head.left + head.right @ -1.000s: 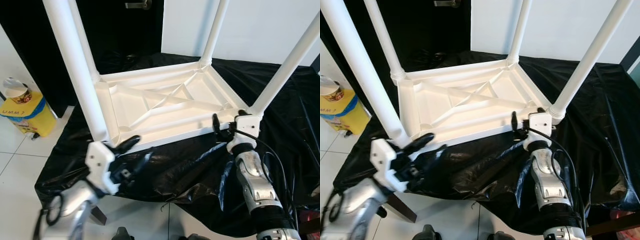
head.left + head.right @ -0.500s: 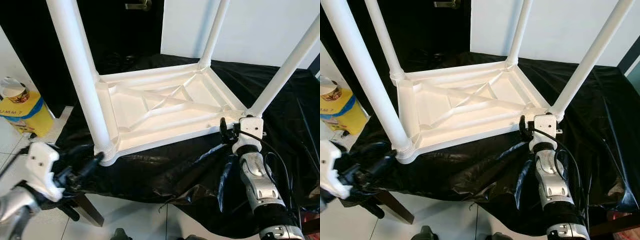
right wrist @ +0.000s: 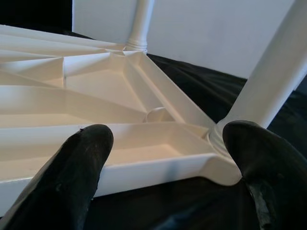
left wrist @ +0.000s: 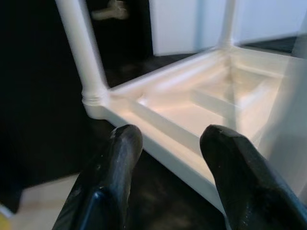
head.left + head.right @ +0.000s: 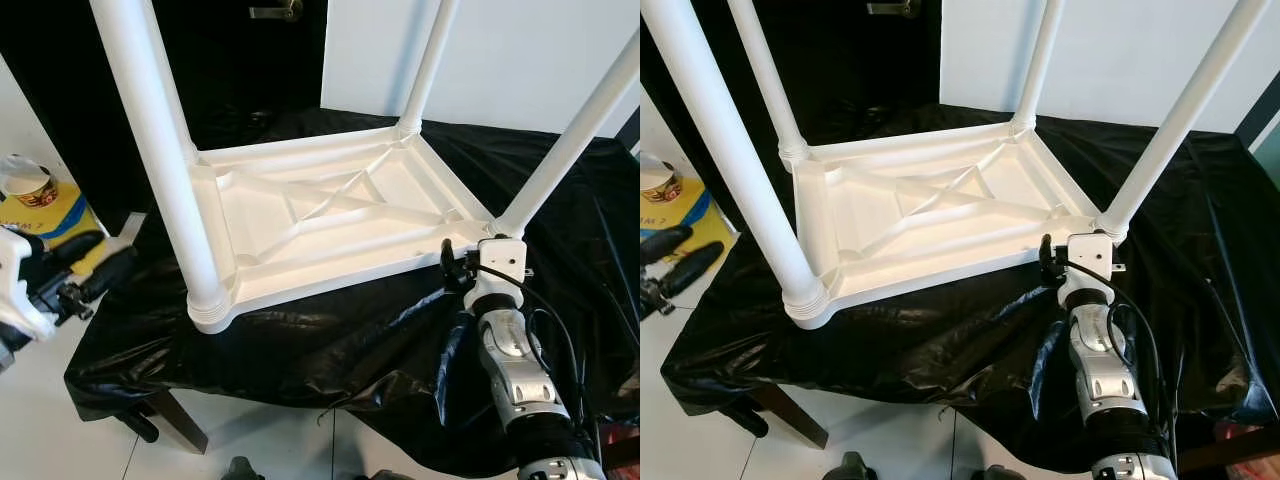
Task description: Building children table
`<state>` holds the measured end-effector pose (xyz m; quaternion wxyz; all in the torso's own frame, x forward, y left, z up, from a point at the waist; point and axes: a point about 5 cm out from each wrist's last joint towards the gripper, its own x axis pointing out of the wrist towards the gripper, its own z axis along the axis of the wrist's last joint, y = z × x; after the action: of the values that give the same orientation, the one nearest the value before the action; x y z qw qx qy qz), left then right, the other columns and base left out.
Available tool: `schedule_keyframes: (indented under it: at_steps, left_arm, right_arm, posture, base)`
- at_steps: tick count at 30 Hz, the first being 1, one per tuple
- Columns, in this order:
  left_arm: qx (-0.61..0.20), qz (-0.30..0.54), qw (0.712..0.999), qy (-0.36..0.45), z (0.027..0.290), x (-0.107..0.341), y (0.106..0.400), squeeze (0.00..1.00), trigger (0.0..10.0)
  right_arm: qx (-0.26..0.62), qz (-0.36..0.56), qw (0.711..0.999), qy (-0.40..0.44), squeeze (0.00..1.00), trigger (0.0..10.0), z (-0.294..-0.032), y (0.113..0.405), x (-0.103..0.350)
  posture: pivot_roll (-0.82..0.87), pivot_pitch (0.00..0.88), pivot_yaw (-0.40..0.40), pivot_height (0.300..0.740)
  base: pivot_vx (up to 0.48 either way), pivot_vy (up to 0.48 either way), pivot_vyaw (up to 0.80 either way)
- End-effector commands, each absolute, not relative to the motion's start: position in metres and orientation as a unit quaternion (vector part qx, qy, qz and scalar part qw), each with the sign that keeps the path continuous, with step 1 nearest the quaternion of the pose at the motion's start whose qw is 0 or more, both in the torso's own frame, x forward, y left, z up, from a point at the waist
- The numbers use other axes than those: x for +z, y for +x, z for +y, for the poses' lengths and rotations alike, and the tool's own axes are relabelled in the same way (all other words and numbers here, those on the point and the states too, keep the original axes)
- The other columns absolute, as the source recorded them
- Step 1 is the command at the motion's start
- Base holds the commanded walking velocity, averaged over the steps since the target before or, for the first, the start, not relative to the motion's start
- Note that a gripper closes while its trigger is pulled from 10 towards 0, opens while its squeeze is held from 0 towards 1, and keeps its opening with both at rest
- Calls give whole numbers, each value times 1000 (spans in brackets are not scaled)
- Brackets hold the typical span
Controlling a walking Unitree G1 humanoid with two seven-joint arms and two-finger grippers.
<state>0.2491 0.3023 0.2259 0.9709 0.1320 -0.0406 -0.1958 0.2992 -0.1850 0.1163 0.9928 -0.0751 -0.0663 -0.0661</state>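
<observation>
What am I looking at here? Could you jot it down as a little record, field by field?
Object: white plastic children's table, upside down, four legs up
Surface: black plastic sheet over a stand
Left gripper: open, off the table's near-left corner, touching nothing
Right gripper: open, at the table's near-right corner
Nearby: yellow container on the floor

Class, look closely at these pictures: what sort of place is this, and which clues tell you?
Probably a room in a home used as an assembly spot: an upturned white table on a black sheet, white floor tiles, a door handle.
</observation>
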Motion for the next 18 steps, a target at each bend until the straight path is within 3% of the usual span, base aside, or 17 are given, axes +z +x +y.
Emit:
schedule_keyframes:
  at_steps: [1, 7, 14, 18]
  left_arm:
    - [-152, -47, 978, 133, 305, 222, 262, 0, 10000]
    - [-147, -59, 980, 117, 307, 224, 290, 0, 10000]
    - [-176, -66, 971, 146, 289, 225, 320, 0, 10000]
    - [-179, -70, 971, 145, 286, 225, 325, 0, 10000]
  right_arm:
    - [-71, -49, 994, -73, 0, 10000, -184, 294, 110]
    - [-78, -32, 994, -66, 0, 10000, -180, 289, 104]
    - [-79, -9, 995, -63, 0, 10000, -176, 284, 97]
    - [-78, -6, 995, -64, 0, 10000, -175, 283, 97]
  posture:
    - [56, 47, -41, 740]
    - [42, 50, -28, 740]
    - [24, 56, -22, 740]
    - [23, 57, -21, 740]
  base:
    - [0, 0, 0]
    - [0, 0, 0]
    - [0, 0, 0]
    - [0, 0, 0]
